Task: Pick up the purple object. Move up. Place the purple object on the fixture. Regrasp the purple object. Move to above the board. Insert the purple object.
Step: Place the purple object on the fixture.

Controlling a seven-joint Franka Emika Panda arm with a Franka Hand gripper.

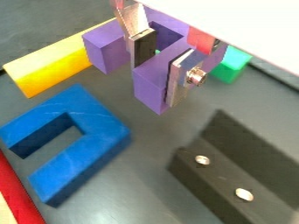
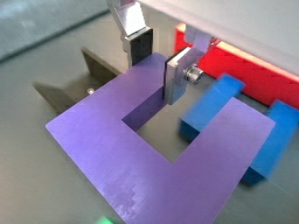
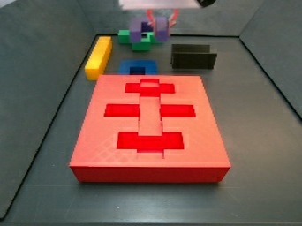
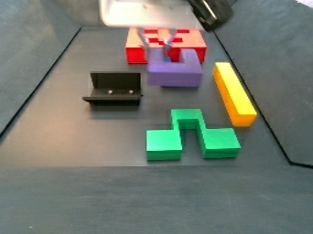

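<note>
- Purple object [image 2: 176,166]: a purple U-shaped block with two prongs and a square notch. It is held up off the dark floor, matte top face up, at the end of the workspace away from the board's bulk.
- Gripper [image 1: 162,59]: closed on the purple object. In both wrist views the silver fingers [image 1: 177,77] straddle one prong — one plate sits in the notch, one outside. The pads are pressing on the prong.
- In a side view the gripper [image 4: 169,50] holds the purple object [image 4: 174,71] off the floor; the arm body above is a bright, overexposed shape.
- Board [image 3: 150,124]: a large flat red slab with darker cross-shaped recesses, the largest item present. It lies well apart from the gripper.
- Fixture [image 4: 113,90]: a black bracket with a raised back and a low lip, standing near the purple object with nothing on it.
- Blue block [image 1: 65,140]: a notched piece lying just beside the purple object — between it and the board in a side view [image 3: 139,67].
- Yellow bar [image 4: 233,91]: a long piece lying along one side, near the purple object.
- Green block [image 4: 191,133]: a stepped piece lying apart from the purple object, beyond the fixture's side.
</note>
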